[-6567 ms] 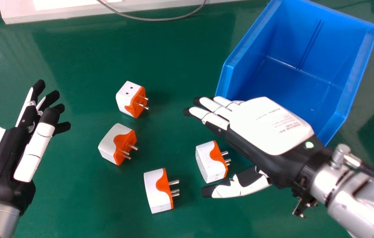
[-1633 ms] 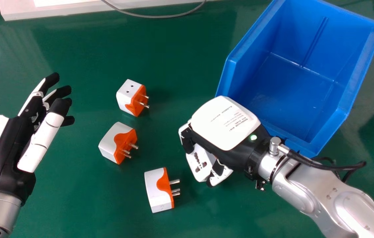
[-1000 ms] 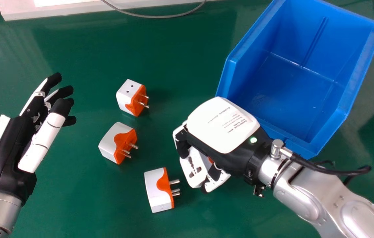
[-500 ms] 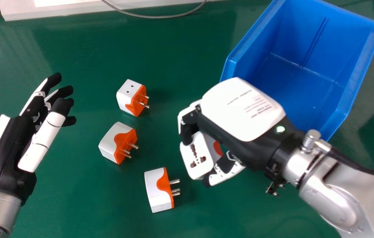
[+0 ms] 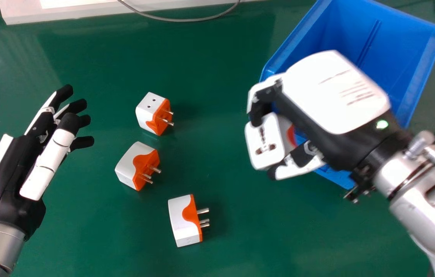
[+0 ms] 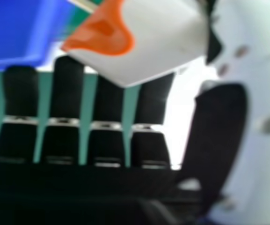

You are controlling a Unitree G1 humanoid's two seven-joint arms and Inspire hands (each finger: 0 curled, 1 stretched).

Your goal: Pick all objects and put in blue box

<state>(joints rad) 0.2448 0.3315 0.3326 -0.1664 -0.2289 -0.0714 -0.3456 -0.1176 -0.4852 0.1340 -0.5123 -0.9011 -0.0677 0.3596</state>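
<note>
Fingers of the right hand [image 5: 335,92] curl round a white-and-orange adapter [image 5: 265,142], right of centre near the blue box [image 5: 423,73]; the left hand [image 5: 9,173], far left, is relaxed open.

On the worktop [image 5: 94,231], well apart, lie a far adapter [image 5: 149,111], a middle adapter [image 5: 131,165] and a near adapter [image 5: 183,223], all white and orange, metal prongs [image 5: 204,222] pointing right. A fourth adapter [image 5: 267,144], tilted, its socket face showing, is clasped in the right robot hand [image 5: 333,96]. The open-topped blue box [image 5: 425,69] sits at the right, partly hidden
</note>
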